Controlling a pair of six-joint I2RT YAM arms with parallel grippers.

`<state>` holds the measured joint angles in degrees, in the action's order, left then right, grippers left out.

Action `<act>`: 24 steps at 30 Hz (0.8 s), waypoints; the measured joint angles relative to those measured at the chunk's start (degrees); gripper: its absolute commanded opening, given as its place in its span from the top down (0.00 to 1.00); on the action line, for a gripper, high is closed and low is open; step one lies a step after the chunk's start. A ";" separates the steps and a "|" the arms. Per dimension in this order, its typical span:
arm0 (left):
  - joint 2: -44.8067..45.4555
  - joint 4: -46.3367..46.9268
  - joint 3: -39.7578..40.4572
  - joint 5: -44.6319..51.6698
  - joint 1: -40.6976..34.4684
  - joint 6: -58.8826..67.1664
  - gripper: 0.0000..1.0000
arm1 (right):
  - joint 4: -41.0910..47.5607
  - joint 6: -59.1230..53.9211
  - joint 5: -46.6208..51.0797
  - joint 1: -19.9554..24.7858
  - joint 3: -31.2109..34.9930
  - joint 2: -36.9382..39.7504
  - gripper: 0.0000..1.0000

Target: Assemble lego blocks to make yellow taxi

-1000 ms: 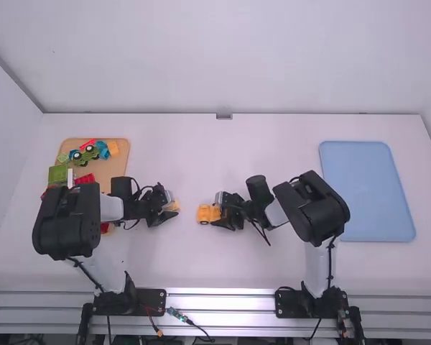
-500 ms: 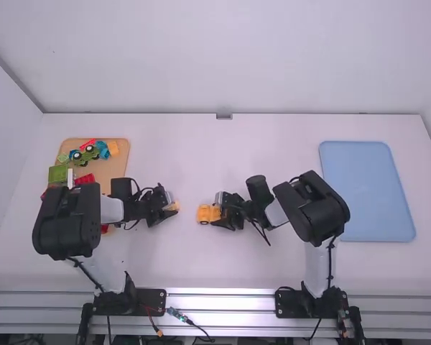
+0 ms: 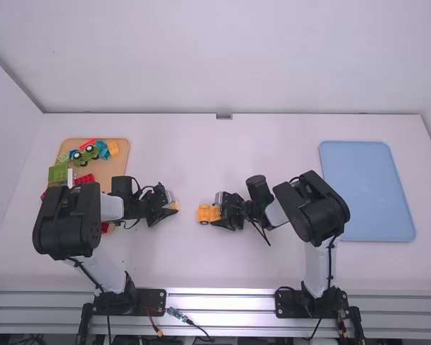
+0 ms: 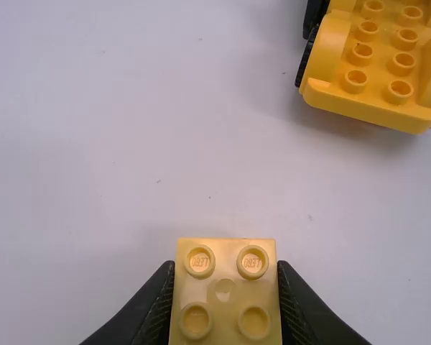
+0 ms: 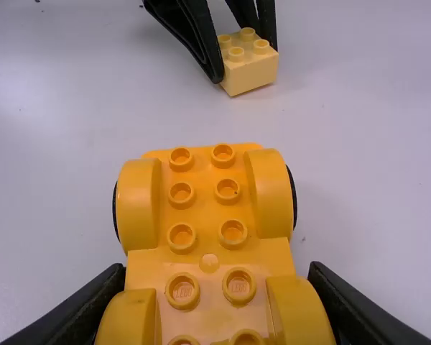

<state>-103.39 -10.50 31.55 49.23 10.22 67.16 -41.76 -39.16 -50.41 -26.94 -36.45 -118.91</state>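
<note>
Taxi assembly at an early stage, both parts gripped and held apart over the white table. Between the narrowed jaws of my left gripper sits a small square pale-yellow plastic block, its four studs upward. The jaws of my right gripper, set wider, flank the orange-yellow plastic wheeled chassis, and I judge that they hold it by its sides. From the left jaws the chassis lies a short way off, across bare tabletop; the block is near it but does not touch. Done, as far as I can see: one part is in each grip. Left: no block covers the studs that show on the chassis, so I take it that the body and roof have to be built up, probably starting with this block pressed down while the right jaws steady the base; a skewed approach could leave it half seated. Behind the left jaws, on the side away from the chassis, a tan wooden tray bears further pieces, among them a yellow block. Well beyond the right jaws, on their outer side, lies a flat blue plastic tray. Writing: small raised lettering marks some studs of both block and chassis; I make out no other label.
</note>
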 measured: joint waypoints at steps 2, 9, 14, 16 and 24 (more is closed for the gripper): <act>0.00 -0.33 0.00 0.13 0.00 -0.02 0.77 | 0.00 0.02 -0.02 0.00 -0.02 0.00 0.37; 0.04 -1.18 0.00 3.10 -0.48 -0.02 0.98 | 0.00 0.09 0.00 0.00 -0.02 0.00 0.36; 1.75 -1.03 0.00 2.01 -3.76 -1.86 0.98 | 0.00 -0.07 0.00 0.00 -0.02 -0.02 0.35; 4.20 -0.17 0.00 1.01 -6.60 -2.78 0.98 | -0.02 -0.09 0.02 0.00 -0.02 -0.02 0.36; 11.39 2.93 0.00 0.39 -14.51 -3.82 0.98 | -0.02 -0.33 0.02 0.00 -0.02 0.00 0.36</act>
<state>-92.01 -7.57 31.55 49.63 -4.29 63.33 -41.78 -39.48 -50.39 -26.94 -36.47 -118.91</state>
